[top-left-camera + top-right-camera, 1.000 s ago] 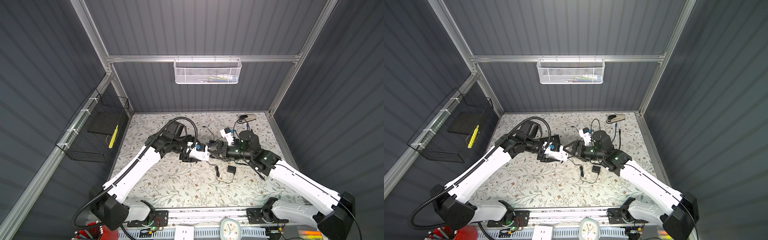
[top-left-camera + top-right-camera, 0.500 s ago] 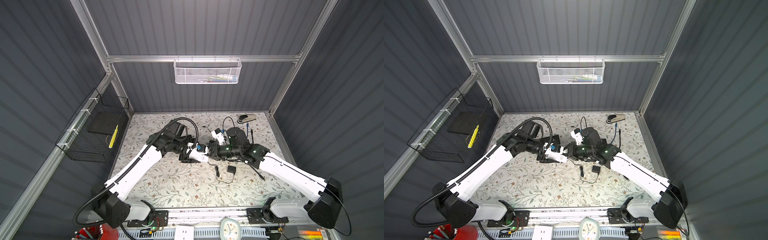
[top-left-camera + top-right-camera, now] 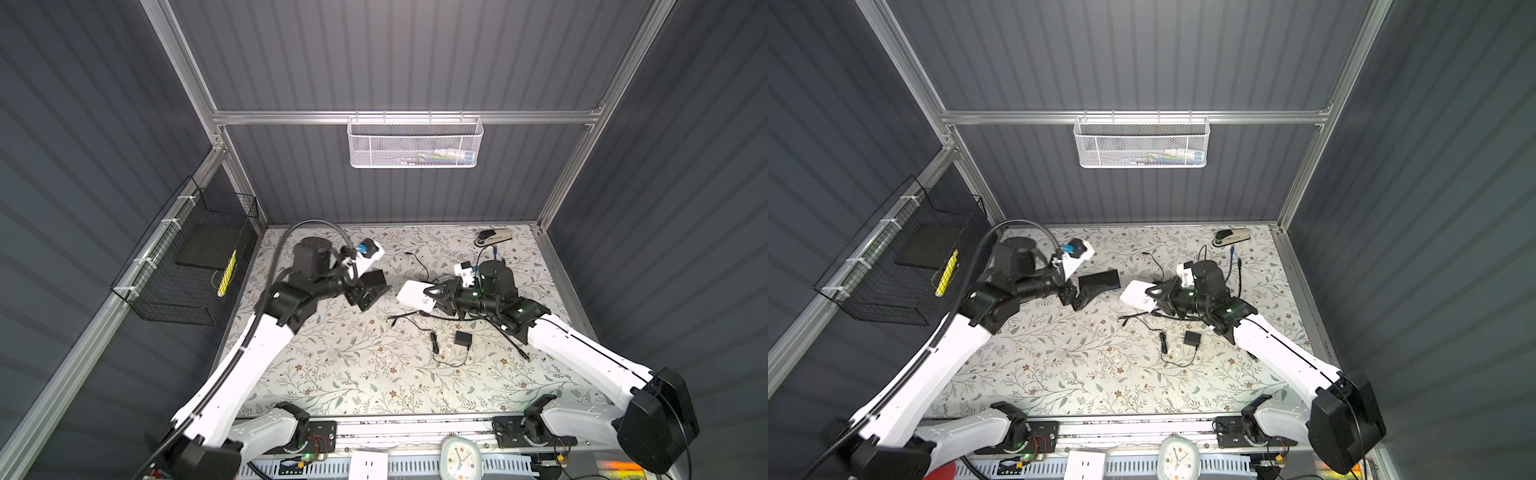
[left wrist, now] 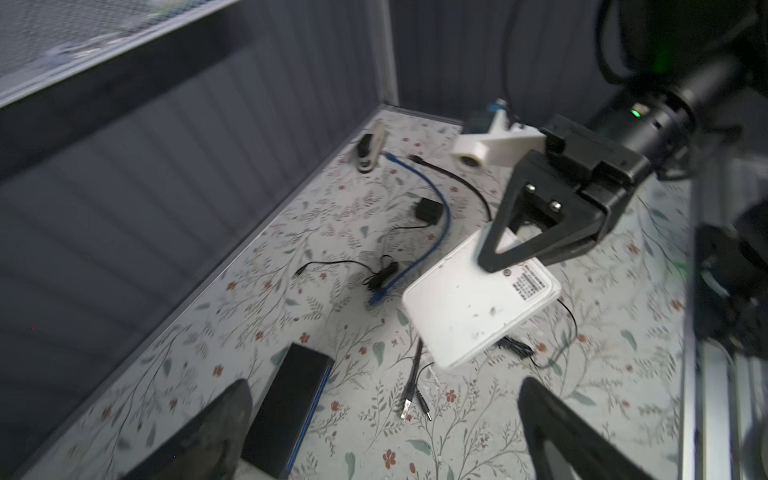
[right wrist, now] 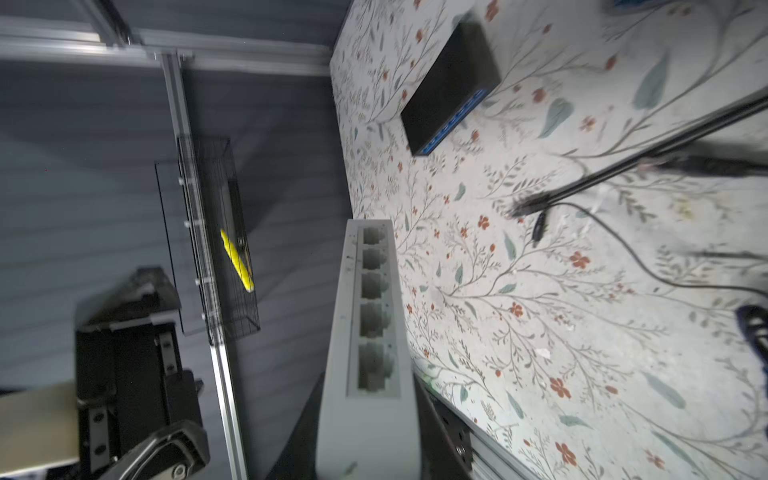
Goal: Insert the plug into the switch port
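Holding the white switch [image 3: 409, 293] clamped in our right gripper [image 3: 434, 296] while our left gripper [image 4: 384, 388] gapes empty, we probably need to fetch the blue plug [image 4: 376, 298] next.

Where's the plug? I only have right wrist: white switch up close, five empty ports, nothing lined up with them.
Observer: Unheld. In the left wrist view the blue cable lies on the mat, and its near end shows just past the white switch. It is too blurred to confirm the plug's shape.
Operator: Left holding anything?
Observer: No, the left gripper is open and empty, next to the black switch.
Operator: Is my switch off the mat?
Observer: Looks so. The right gripper pinches one edge, and the switch hangs tilted over its own shadow.
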Tool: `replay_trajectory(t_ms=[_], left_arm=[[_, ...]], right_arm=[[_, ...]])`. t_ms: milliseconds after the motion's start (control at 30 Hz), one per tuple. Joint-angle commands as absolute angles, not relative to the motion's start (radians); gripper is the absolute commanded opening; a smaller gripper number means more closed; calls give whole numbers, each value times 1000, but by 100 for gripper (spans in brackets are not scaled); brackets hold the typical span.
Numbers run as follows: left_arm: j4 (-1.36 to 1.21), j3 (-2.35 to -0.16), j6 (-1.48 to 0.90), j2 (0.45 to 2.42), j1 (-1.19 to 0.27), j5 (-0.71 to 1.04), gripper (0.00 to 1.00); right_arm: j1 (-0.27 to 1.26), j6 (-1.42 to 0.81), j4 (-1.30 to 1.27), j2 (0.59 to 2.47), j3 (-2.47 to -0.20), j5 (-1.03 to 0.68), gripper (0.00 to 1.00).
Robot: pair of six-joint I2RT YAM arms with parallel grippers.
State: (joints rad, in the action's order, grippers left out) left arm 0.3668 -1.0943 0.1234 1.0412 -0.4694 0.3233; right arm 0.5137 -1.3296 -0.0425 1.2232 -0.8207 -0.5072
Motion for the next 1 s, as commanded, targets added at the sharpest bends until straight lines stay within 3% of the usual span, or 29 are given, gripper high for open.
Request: replay_trajectory(t_ms=[0, 67, 133, 233, 333, 700, 967], left_arm=[[46, -813, -868, 991, -476, 169, 99], [-162, -640, -1276, 1007, -489, 181, 100], [-270, -561, -1492, 1023, -536, 133, 100], [-191, -636, -1576, 1044, -572, 77, 100], [-295, -657, -1699, 1089, -572, 69, 100], [-356, -771, -1781, 1239, -643, 62, 97], [-431, -805, -1793, 1305, -687, -9, 70]], right_arm=[[496, -1506, -270, 1225, -824, -460, 11], [494, -1536, -323, 1245, -827, -459, 11], [498, -1506, -300, 1261, -859, -482, 12], [510, -1500, -305, 1273, -857, -490, 12], [516, -1527, -359, 1295, -844, -506, 12], [535, -1571, -495, 1381, -891, -567, 13], [556, -1613, -512, 1404, -889, -558, 15]])
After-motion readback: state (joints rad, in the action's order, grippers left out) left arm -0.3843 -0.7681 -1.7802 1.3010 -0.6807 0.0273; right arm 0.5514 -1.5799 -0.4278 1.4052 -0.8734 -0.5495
